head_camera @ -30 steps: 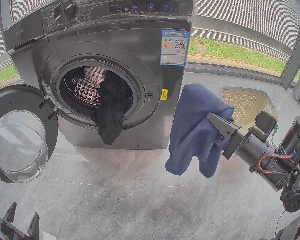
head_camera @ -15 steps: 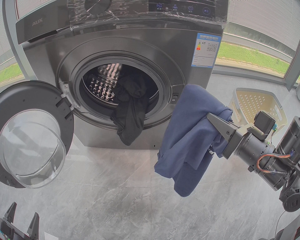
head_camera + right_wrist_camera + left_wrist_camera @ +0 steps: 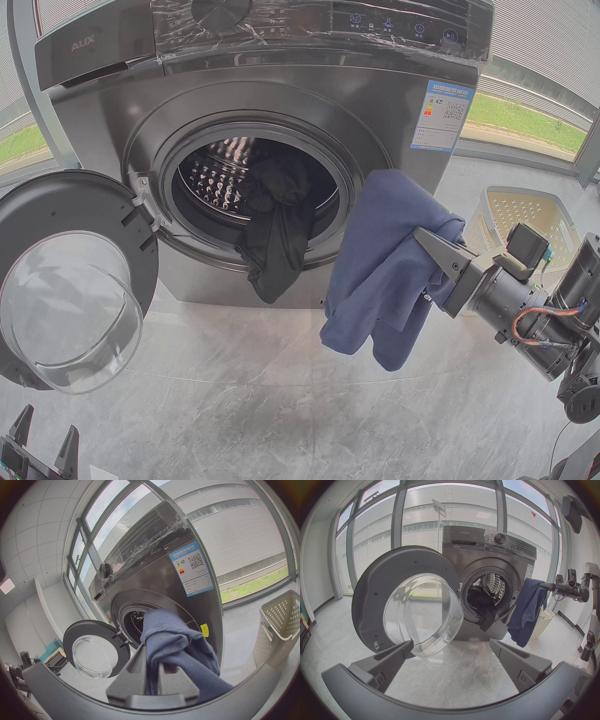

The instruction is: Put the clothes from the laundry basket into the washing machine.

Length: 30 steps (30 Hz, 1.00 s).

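Observation:
A grey front-loading washing machine (image 3: 262, 81) stands ahead with its round door (image 3: 69, 281) swung open to the left. A black garment (image 3: 278, 240) hangs half out of the drum over the door rim. My right gripper (image 3: 431, 240) is shut on a blue garment (image 3: 384, 262), which hangs in the air just right of the drum opening, above the floor. The same blue garment (image 3: 175, 645) drapes over the right gripper's fingers (image 3: 136, 673) in the right wrist view. A beige laundry basket (image 3: 531, 219) stands to the right of the machine. My left gripper (image 3: 450, 645) is open, held well above the floor.
Grey marble floor (image 3: 269, 387) spreads in front of the machine. The open door (image 3: 406, 598) takes up the space to the left of the drum. A glass window wall (image 3: 537, 75) runs behind the machine and basket.
The head view has shifted, so the machine sits more to the right and closer. The blue garment has swung in my right gripper, and its hanging end now sits a little higher.

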Motion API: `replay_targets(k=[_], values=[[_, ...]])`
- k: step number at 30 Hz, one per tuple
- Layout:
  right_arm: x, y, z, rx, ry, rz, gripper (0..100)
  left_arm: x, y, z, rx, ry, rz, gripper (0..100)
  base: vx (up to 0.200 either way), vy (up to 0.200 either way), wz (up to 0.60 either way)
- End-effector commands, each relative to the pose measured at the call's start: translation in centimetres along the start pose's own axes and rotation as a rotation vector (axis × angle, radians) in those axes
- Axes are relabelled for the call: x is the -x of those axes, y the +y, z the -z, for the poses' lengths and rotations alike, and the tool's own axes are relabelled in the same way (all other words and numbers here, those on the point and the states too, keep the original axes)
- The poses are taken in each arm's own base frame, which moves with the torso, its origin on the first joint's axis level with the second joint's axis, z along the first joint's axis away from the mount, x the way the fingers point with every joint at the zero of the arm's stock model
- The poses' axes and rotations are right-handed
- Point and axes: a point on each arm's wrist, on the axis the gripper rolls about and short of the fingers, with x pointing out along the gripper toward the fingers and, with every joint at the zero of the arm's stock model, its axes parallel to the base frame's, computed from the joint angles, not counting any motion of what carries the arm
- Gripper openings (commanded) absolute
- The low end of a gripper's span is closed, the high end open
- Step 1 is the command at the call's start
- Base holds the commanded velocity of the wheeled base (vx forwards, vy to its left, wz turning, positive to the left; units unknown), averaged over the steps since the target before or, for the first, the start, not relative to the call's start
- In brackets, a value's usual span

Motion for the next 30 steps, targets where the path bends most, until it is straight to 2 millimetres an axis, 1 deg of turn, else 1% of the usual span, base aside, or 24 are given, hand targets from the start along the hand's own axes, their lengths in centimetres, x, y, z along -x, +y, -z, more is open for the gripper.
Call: replay_targets(k=[1, 15, 30], values=[[-0.03, 0.02, 0.0, 0.0, -0.001, -0.001, 0, -0.01, 0.03, 0.48, 0.0, 0.001, 0.0, 100, 0.0, 0.2, 0.0], [0.03, -0.03, 0.02, 0.0, 0.0, 0.001, 0, -0.01, 0.03, 0.48, 0.0, 0.001, 0.0, 100, 0.0, 0.2, 0.0], [0.08, -0.05, 0.32, 0.0, 0.013, 0.0, 0, -0.01, 0.03, 0.48, -0.003, 0.001, 0.0, 100, 0.0, 0.0, 0.0]])
